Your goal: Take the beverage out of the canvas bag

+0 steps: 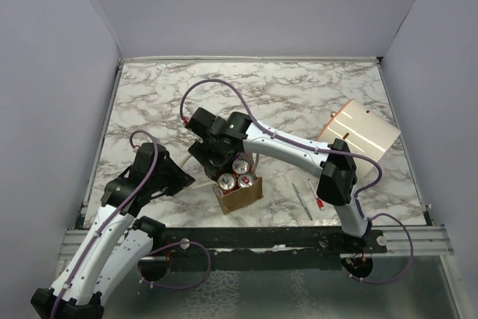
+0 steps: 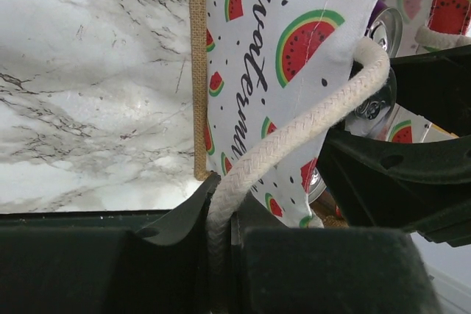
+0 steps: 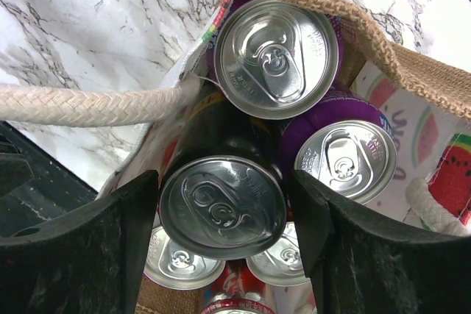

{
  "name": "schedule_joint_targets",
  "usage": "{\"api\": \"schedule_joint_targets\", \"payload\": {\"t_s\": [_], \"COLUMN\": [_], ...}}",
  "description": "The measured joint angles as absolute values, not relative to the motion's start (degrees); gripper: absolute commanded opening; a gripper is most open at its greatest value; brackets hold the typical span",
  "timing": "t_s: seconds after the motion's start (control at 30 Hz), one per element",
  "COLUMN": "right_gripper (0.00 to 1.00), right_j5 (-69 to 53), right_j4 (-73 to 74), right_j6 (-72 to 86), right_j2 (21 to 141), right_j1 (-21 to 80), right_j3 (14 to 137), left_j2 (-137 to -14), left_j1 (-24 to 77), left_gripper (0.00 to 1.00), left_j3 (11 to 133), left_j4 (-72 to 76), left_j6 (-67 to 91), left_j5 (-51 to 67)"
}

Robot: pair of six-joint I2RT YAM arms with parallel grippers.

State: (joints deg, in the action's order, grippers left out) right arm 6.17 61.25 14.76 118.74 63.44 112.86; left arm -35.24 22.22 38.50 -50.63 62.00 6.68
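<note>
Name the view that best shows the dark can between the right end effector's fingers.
Right wrist: the dark can sits close, lid clear, between the fingers of the right end effector. Top external shows only small can tops in the canvas bag. Left wrist shows rope handle and lining, only part of this can.

It's bright all over, soft shadows on the tabletop (image 1: 299, 87), shiny can tops (image 3: 276, 56) (close-up edges look fuzzy).

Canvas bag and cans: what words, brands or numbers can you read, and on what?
"waterm…", black script on the white watermelon-print lining of the tan-brown canvas bag; the rest is hidden behind the white rope handle.
Silver can lids: embossed marks too small to read.
Red can at the bottom of the right wrist view: white lettering, unreadable.
</note>
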Motion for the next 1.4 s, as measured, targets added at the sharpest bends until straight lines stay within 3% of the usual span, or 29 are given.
{"api": "schedule_joint_targets", "payload": {"t_s": [0.33,0.63,0.87,1.4], "right_gripper": [0.6,0.33,0.18,0.04], "right_j5": [8.49,10.17,10.68,12.21], "right_j4": [62.11,64.66,68.03,70.89], "right_j6": [15.81,16.97,18.52,21.43], "right_j2": [119.46,120.09,120.42,113.89], "right_j1": [63.81,64.23,64.34,64.45], "right_j3": [114.06,116.84,122.74,123.81], "left_j2": [-34.0,-35.16,-36.77,-39.05], "left_j1": [22.22,22.22,22.22,22.22], "left_gripper": [0.04,0.04,0.04,0.03], "left_j3": [37.56,37.43,39.03,39.97], "left_j4": [-50.63,-50.89,-51.72,-51.88], "left_j6": [61.76,60.07,58.0,55.57], "left_j5": [7.38,8.71,9.5,12.27]}}
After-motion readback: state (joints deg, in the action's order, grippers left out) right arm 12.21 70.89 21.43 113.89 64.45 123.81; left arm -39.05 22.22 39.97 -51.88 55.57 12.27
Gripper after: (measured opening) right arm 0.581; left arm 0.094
